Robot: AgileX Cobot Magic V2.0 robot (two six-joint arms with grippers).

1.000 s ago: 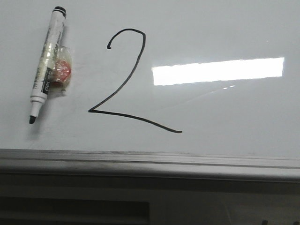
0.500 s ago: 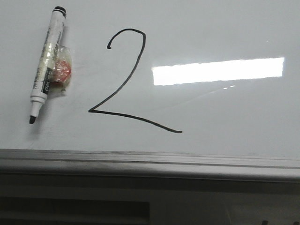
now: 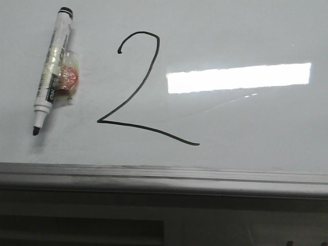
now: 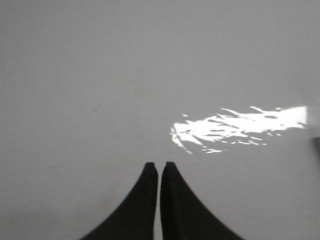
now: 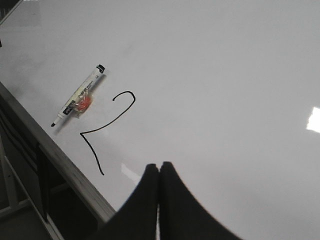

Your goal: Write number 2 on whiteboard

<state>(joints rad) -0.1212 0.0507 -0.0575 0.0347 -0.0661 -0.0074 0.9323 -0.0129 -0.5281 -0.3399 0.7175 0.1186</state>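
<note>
Well ahead of the closed, empty right gripper (image 5: pixel 159 167), the number 2 (image 5: pixel 107 127) sits finished on the whiteboard (image 5: pixel 225 75), marker (image 5: pixel 79 95) beside it; left gripper (image 4: pixel 158 167) also closed. Probably only retreat remains: lift clear without smudging ink.

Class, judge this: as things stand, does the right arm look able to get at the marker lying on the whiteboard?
Probably yes. The marker lies on the whiteboard, beside the number 2, a small clear packet against and partly over it. The right gripper is shut and would need opening.
</note>
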